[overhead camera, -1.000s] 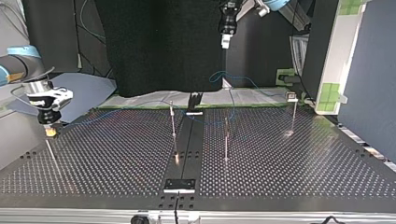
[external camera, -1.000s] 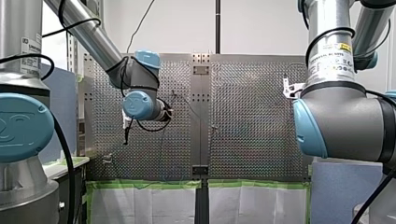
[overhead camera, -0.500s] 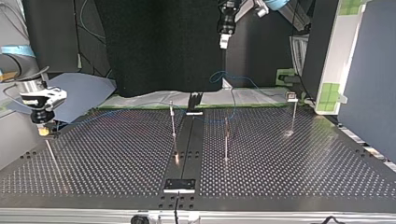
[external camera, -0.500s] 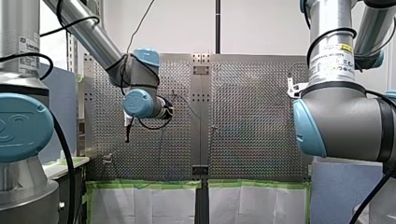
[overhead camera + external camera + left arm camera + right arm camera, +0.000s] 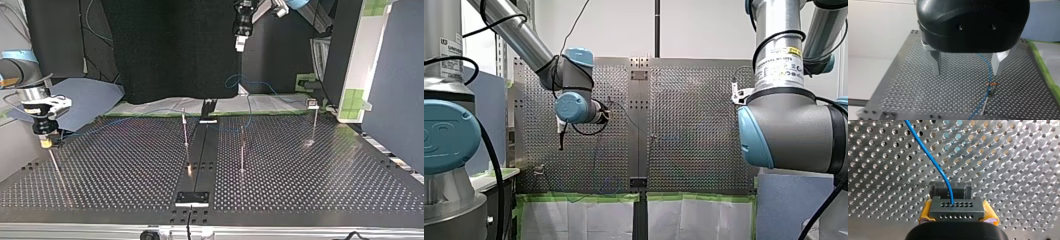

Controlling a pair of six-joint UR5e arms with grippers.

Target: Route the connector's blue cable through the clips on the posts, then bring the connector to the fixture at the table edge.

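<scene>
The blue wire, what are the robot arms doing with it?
My right hand is shut on the dark connector, with a yellow pad on each side, low over the table at the top view's left. The blue cable runs from the connector out across the table toward the thin posts. My left hand hangs high above the table, open, with nothing in it. Whether the cable sits in any clip, I cannot tell.
</scene>
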